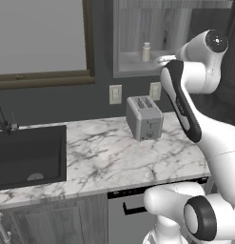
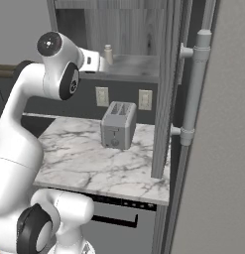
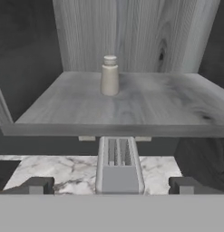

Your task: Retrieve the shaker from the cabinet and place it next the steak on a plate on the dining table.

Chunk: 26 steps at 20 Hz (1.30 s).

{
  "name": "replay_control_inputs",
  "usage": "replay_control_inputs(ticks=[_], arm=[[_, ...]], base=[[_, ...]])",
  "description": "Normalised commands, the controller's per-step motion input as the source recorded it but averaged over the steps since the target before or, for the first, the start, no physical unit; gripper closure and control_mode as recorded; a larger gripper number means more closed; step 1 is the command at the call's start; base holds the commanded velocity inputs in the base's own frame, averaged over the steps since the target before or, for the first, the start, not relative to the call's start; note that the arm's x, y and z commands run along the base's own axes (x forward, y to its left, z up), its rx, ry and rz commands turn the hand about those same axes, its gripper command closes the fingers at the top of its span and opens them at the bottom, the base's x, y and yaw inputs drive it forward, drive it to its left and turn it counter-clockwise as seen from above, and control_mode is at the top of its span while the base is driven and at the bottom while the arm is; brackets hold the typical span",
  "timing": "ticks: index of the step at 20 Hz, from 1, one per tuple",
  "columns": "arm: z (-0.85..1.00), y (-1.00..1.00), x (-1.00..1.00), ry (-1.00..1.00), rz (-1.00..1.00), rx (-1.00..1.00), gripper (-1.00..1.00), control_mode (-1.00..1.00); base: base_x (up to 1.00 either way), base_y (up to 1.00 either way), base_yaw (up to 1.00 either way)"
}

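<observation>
While pincer (image 3: 111,185) hangs spread before cabinet (image 3: 127,108), shaker (image 3: 109,75) stands upright ahead on shelf, well apart.

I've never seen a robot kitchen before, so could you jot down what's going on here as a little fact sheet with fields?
Setting: simulated kitchen, marble counter
Shaker: upright on the shelf of the open cabinet, untouched
Gripper: open, in front of the shelf, facing the shaker, not yet reaching it
Toaster: on the counter below the cabinet
Sink: dark basin at the counter's left
Stage: shaker not yet picked up
</observation>
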Motion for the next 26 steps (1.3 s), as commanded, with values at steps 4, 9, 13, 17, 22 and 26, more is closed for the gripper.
replay_control_inputs(ticks=[4, 9, 13, 17, 22, 26], arm=[[0.15, 0.00, 0.01, -0.03, 0.00, 0.00, -1.00, -1.00], [0.07, 0.00, 0.12, 0.00, 0.00, 0.00, -1.00, -1.00], [0.08, 0.00, 0.18, 0.00, 0.00, 0.00, -1.00, -1.00], [0.09, 0.00, 0.23, 0.00, 0.00, 0.00, -1.00, -1.00], [0.05, 0.00, 0.24, 0.00, 0.00, 0.00, -1.00, -1.00], [0.00, 0.02, 0.22, 0.00, 0.00, 0.00, -1.00, -1.00]], base=[[0.00, 0.00, 0.00], [0.00, 0.00, 0.00], [0.00, 0.00, 0.00], [0.00, 0.00, 0.00], [0.00, 0.00, 0.00], [0.00, 0.00, 0.00]])
